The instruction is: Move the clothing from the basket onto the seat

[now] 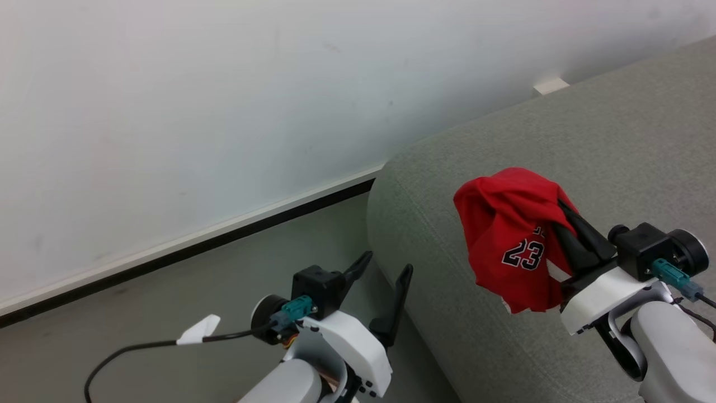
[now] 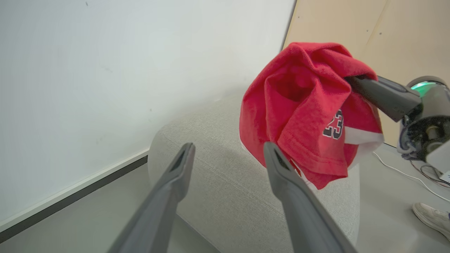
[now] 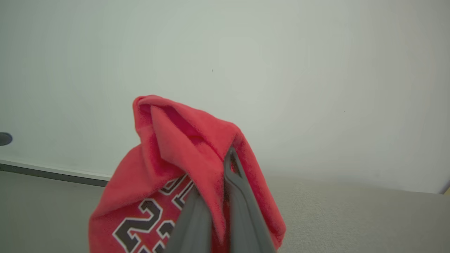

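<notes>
Right gripper jaws are being clamped on the red number-23 jersey, which is being suspended over the grey seat, not yet released; left gripper is being presented spread wide, empty.

The clothing is thin, soft red cloth with a matt, slightly fuzzy face, a stitched hem and flat printed numerals; the seat is covered in light-grey woven fabric, coarse-grained and matt. The long fingers of the left gripper look like smooth, matt dark plastic, and its wrist housing is glossy white plastic. The wall is smooth and matt, the floor smooth grey, the panel pale wood.
</notes>
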You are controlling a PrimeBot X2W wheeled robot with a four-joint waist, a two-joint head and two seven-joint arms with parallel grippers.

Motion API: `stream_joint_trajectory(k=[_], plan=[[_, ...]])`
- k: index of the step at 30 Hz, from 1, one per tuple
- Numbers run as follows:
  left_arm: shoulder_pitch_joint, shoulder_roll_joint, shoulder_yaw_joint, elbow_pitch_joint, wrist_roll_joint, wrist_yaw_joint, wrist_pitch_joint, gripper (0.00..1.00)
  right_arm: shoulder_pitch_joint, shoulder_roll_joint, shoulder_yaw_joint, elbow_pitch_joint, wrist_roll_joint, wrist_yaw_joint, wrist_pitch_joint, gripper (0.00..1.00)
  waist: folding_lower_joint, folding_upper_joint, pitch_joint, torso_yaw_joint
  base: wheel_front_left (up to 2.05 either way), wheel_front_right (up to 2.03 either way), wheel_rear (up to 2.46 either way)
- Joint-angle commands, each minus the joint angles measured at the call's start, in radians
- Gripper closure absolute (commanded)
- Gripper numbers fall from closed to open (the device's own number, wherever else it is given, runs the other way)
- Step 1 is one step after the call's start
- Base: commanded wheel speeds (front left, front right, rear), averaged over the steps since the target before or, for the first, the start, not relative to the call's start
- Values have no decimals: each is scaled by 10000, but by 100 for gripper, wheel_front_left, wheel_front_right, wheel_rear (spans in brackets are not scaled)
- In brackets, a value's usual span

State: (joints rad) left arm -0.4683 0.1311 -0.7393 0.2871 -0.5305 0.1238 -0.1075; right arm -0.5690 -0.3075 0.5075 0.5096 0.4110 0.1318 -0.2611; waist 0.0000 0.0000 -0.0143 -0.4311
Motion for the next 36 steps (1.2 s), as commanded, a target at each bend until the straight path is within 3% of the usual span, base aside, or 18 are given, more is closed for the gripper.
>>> stream_joint_trajectory(k=[1,7,17,26,35,36], plan=[[86,-24,-25,-41,-122,12,-51,0,99,-97,-123,-79,-65,-20,-28,100,0,0,142,-368,0,0,0],[-286,-69,-259,-227,111,43,145,0,16,-335,-820,-185,2,-20,-28,100,0,0,847,-362,0,0,0],[-2444,333,-592,-901,1018,-319,1263,0,-1852,-591,-3349,42,-400,-20,-26,100,0,0,4403,685,0,0,0],[-4042,500,-605,-1401,1732,-398,1560,0,-4358,-951,-5207,1961,-1247,-22,-28,100,0,0,6707,1495,0,0,0],[-3905,777,-420,-1514,1748,-224,1158,0,-5057,-511,-7387,3996,-2554,-20,-28,99,0,0,7283,1823,0,0,0],[-3814,815,-420,-1487,1695,-223,1114,0,-4947,-402,-7487,4122,-2693,-20,-26,58,0,0,7204,1807,0,0,0]])
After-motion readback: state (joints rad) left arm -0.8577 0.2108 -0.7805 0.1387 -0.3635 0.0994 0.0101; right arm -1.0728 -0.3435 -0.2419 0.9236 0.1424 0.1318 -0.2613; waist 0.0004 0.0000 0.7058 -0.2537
